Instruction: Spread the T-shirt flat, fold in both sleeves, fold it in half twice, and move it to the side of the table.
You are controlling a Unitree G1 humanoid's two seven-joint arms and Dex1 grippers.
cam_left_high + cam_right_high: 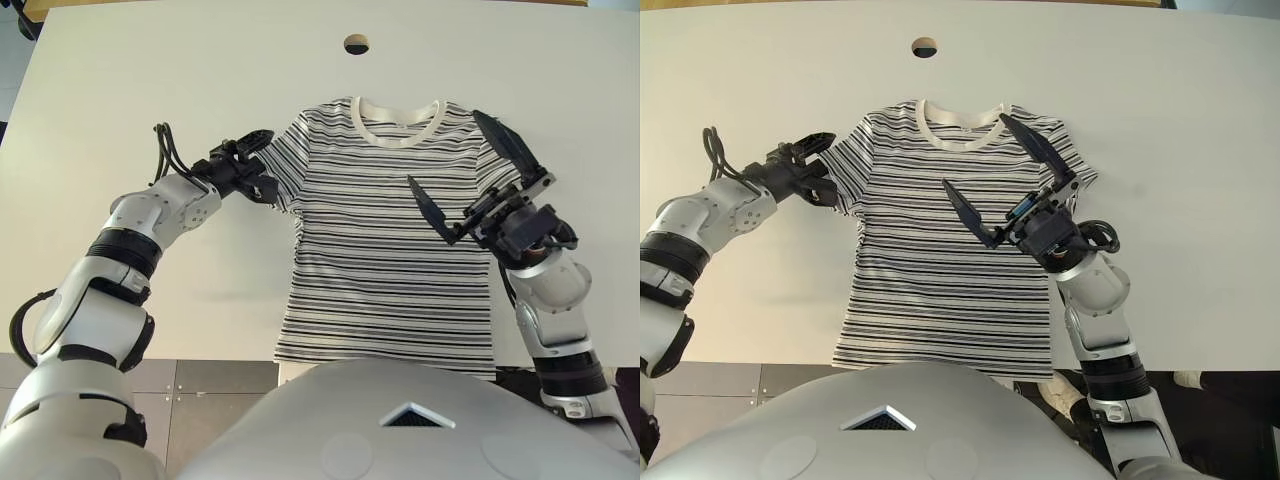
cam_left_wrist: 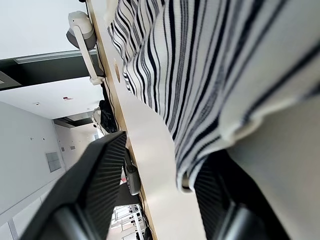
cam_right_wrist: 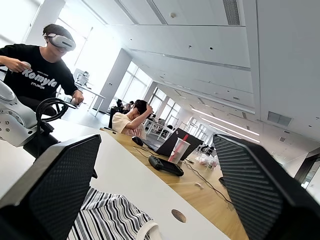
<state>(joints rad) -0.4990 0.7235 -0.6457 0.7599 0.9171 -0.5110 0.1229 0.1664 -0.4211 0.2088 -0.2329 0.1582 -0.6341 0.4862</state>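
A black-and-white striped T-shirt (image 1: pixel 385 260) with a white collar lies spread flat on the white table (image 1: pixel 120 80), collar away from me. My left gripper (image 1: pixel 262 165) is open at the hem of the shirt's left sleeve (image 2: pixel 210 75). One finger is on each side of the sleeve's edge, and the hem lies against one finger (image 2: pixel 220 200). My right gripper (image 1: pixel 443 146) is wide open and raised above the right side of the shirt near the right sleeve, with nothing between its fingers.
A small round hole (image 1: pixel 356 44) sits in the tabletop beyond the collar. Bare table stretches to the left and right of the shirt. The shirt's bottom hem lies close to the near table edge (image 1: pixel 230 358).
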